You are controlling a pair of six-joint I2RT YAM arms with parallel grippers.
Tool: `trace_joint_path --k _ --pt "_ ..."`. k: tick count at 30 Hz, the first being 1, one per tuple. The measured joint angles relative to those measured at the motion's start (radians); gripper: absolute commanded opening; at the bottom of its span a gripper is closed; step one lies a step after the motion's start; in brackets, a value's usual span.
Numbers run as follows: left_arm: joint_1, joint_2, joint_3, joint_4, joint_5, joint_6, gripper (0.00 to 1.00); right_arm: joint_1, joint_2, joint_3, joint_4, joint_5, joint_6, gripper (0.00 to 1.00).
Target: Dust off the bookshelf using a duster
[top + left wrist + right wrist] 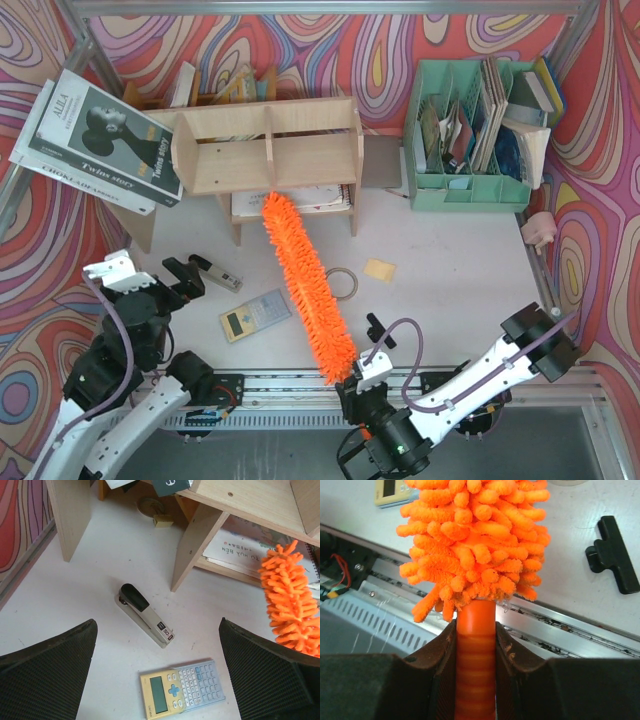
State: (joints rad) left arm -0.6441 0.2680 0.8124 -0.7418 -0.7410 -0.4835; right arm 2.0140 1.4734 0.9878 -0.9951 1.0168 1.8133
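The plywood bookshelf (265, 145) stands at the back middle; its leg and lower board show in the left wrist view (200, 535). The orange duster (305, 285) slants from the near edge up to the shelf's lower front edge, with its shaggy tip over a notebook under the shelf. My right gripper (352, 385) is shut on the duster's smooth handle (475, 630), just below the shaggy head (475, 540). My left gripper (190, 275) is open and empty above the table (157, 622), left of the duster head (290, 600).
A stapler (145, 614) and a calculator (181, 688) lie under my left gripper. A tape ring (343, 283) and a yellow note (379, 268) lie right of the duster. A mint-green organiser (470, 135) stands back right. Books (100, 145) lean back left. A black clip (612, 552) lies near the front rail.
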Motion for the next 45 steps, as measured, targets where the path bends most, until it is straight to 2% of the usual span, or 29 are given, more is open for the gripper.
trace_joint_path --k 6,11,21,25,29,35,41,43,45 --pt "-0.042 -0.028 0.004 -0.021 -0.059 -0.008 0.98 -0.007 0.074 0.000 -0.152 0.034 0.167 0.00" --pt "-0.044 -0.027 0.005 -0.027 -0.076 -0.011 0.98 -0.026 0.092 -0.017 -0.291 0.050 0.227 0.00" --pt "-0.044 -0.003 0.008 -0.037 -0.076 -0.014 0.98 -0.052 0.127 -0.026 -0.357 0.068 0.253 0.00" --pt "-0.045 -0.003 0.008 -0.042 -0.077 -0.015 0.98 -0.059 0.198 0.073 -0.354 0.084 0.257 0.00" --pt "-0.044 -0.002 0.008 -0.042 -0.078 -0.015 0.98 -0.058 0.288 0.195 -0.326 0.113 0.254 0.00" --pt "-0.045 0.009 0.009 -0.042 -0.079 -0.014 0.98 -0.059 0.301 0.200 -0.259 0.122 0.183 0.00" --pt "-0.045 0.010 0.009 -0.042 -0.079 -0.014 0.98 -0.065 0.242 0.138 -0.101 0.126 0.020 0.00" --pt "-0.045 0.010 0.009 -0.042 -0.079 -0.014 0.98 -0.077 0.209 0.096 -0.006 0.125 -0.070 0.00" --pt "-0.045 0.010 0.009 -0.042 -0.079 -0.014 0.98 -0.097 0.146 0.016 0.160 0.111 -0.221 0.00"
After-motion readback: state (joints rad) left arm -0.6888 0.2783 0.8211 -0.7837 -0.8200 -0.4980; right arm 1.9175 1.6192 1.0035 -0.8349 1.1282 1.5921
